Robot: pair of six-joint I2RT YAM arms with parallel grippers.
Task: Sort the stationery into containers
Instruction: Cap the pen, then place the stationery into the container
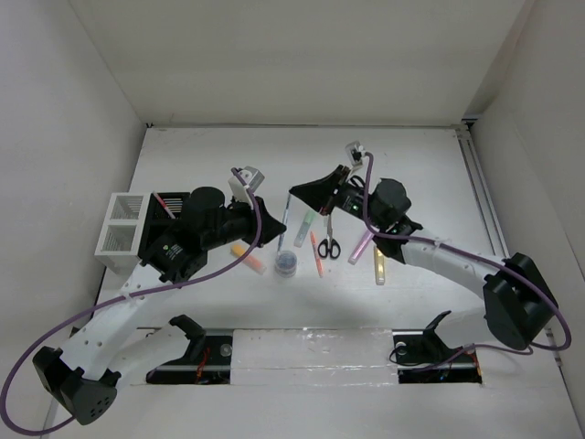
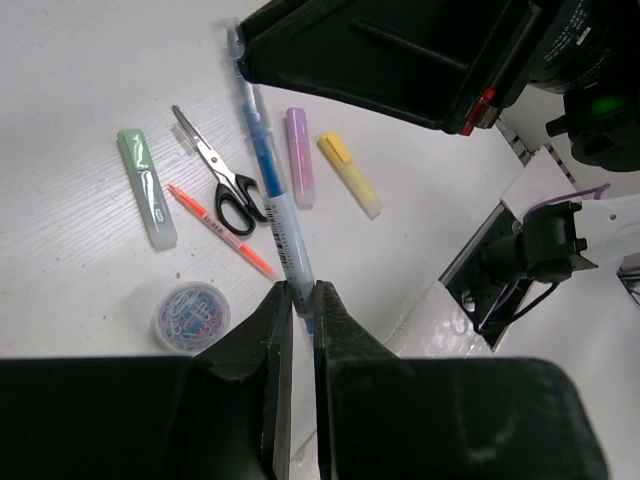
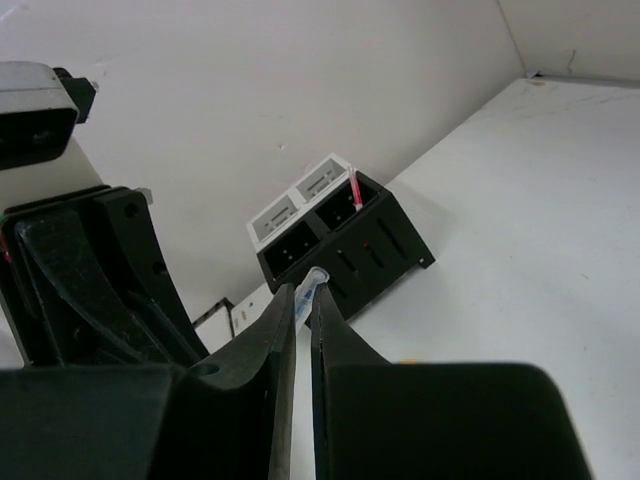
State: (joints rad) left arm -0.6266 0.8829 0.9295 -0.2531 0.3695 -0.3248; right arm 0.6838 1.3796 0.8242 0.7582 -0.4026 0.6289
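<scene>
A long blue-grey pen (image 2: 262, 150) hangs in the air between both grippers. My left gripper (image 2: 298, 297) is shut on its lower end; in the top view this gripper (image 1: 273, 236) is just right of the black slatted holder (image 1: 170, 216). My right gripper (image 3: 304, 296) is shut on the pen's upper tip (image 3: 314, 280), and its fingers (image 1: 293, 194) meet the pen (image 1: 282, 223) from the right. A red pen (image 3: 355, 190) stands in the black holder (image 3: 352, 252). The white mesh organiser (image 1: 122, 233) stands beside it and also shows in the right wrist view (image 3: 298, 196).
On the table lie a green highlighter (image 2: 147, 188), black-handled scissors (image 2: 222, 182), an orange-red pen (image 2: 222, 231), a pink highlighter (image 2: 299, 156), a yellow highlighter (image 2: 351, 174) and a round tub of paper clips (image 2: 190, 316). An orange highlighter (image 1: 249, 260) lies under the left gripper.
</scene>
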